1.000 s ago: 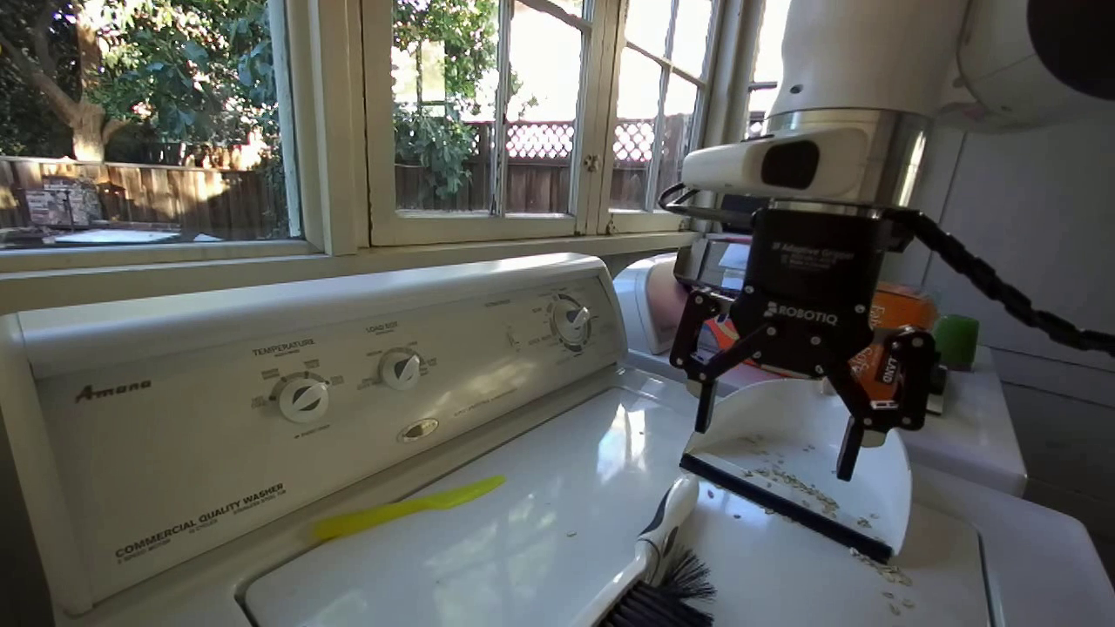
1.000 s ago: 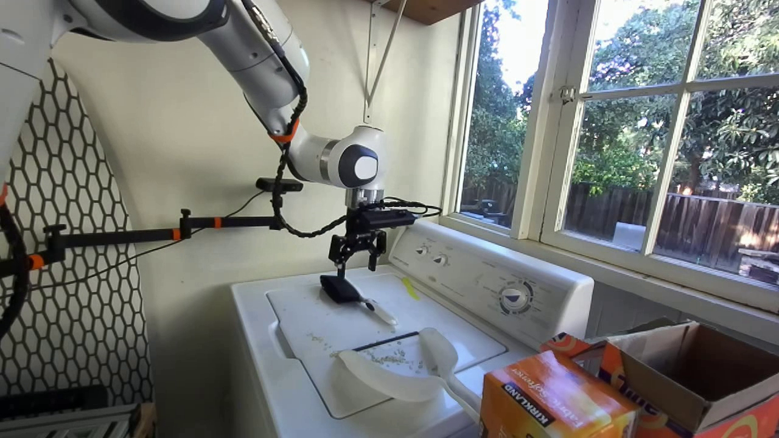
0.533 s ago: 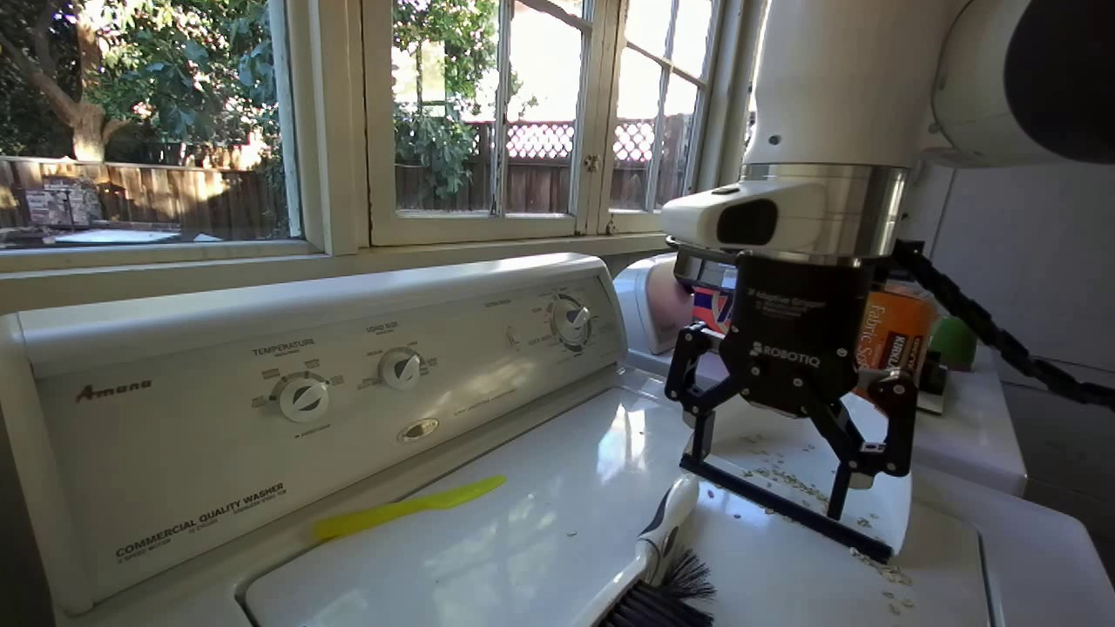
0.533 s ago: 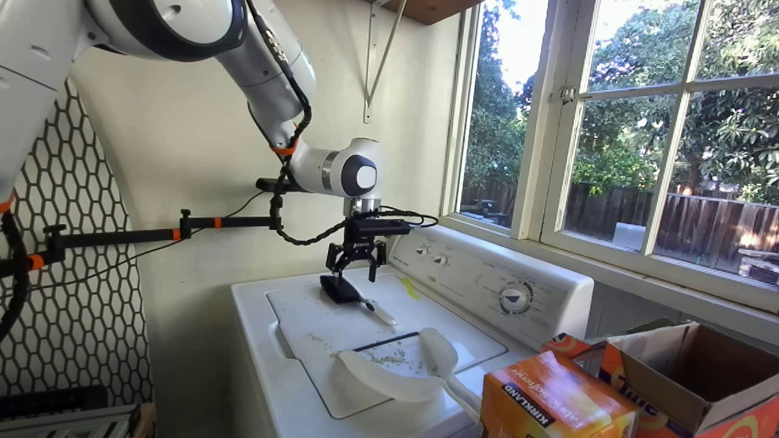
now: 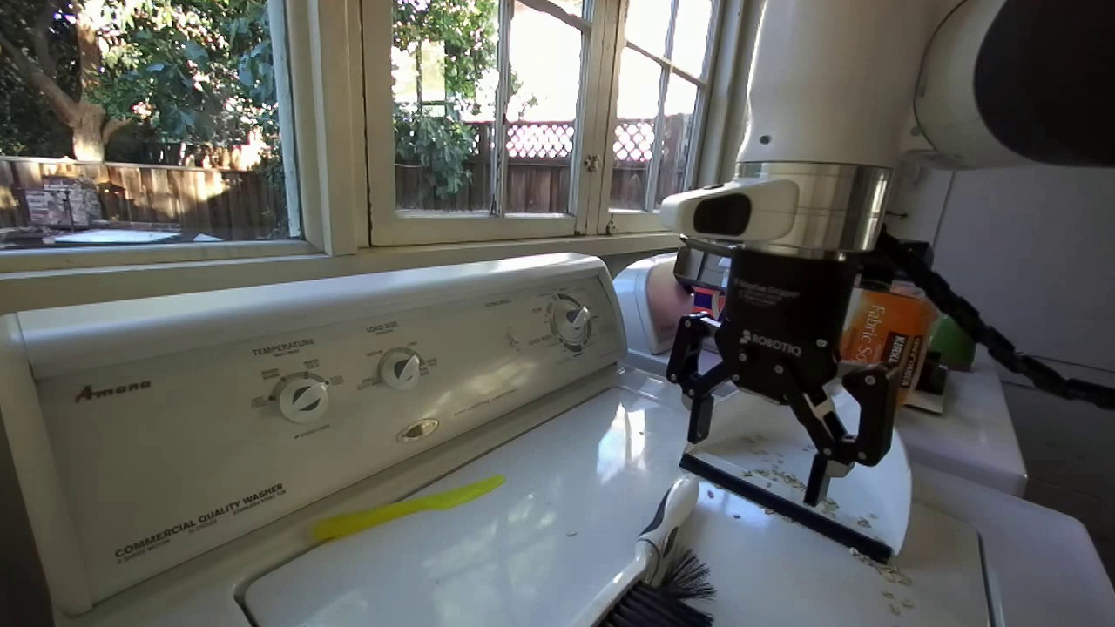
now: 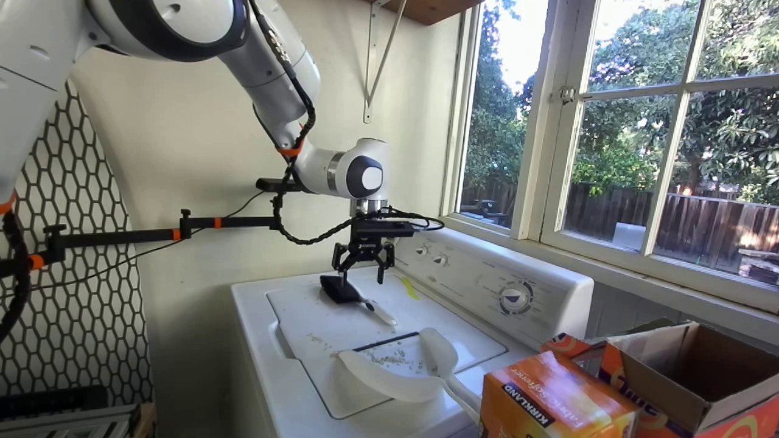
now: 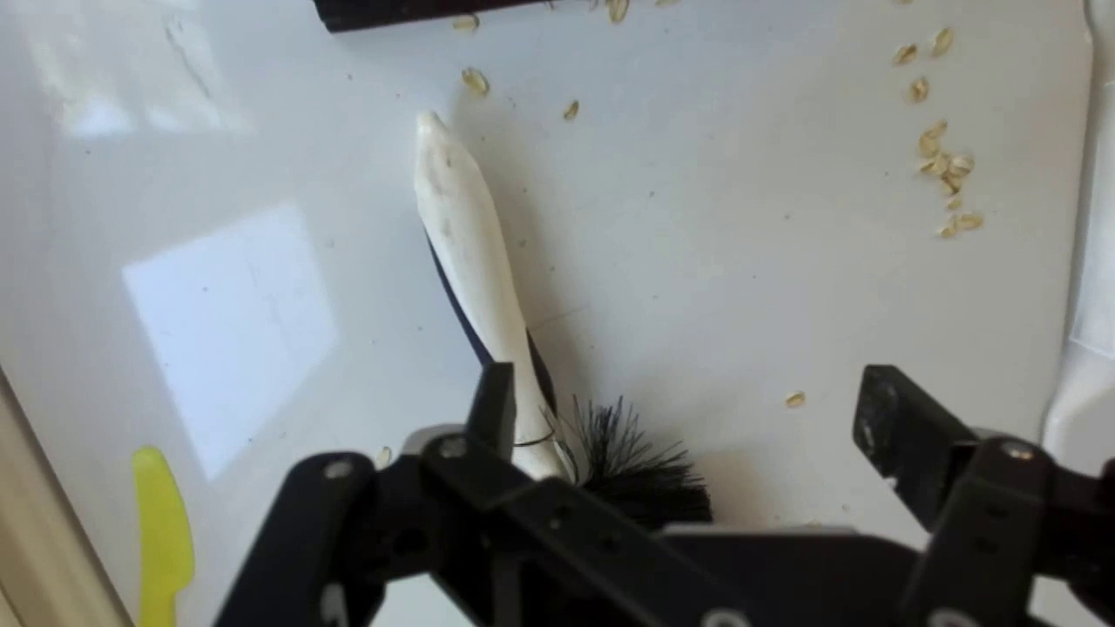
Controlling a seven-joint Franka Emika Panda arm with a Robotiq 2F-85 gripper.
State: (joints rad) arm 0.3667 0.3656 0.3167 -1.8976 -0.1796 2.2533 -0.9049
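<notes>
Hovering jaws: in an exterior view, are standing apart above the washer.
Brush: in an exterior view, is lying on the far side of the dustpan.
Flake cluster: in the wrist view, is lying right of the brush.

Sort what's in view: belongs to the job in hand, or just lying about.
Likely part of the job: brush, below the open fingers; dustpan; scattered flakes.

Probably just lying about: yellow utensil; Kirkland box; open cardboard box.
</notes>
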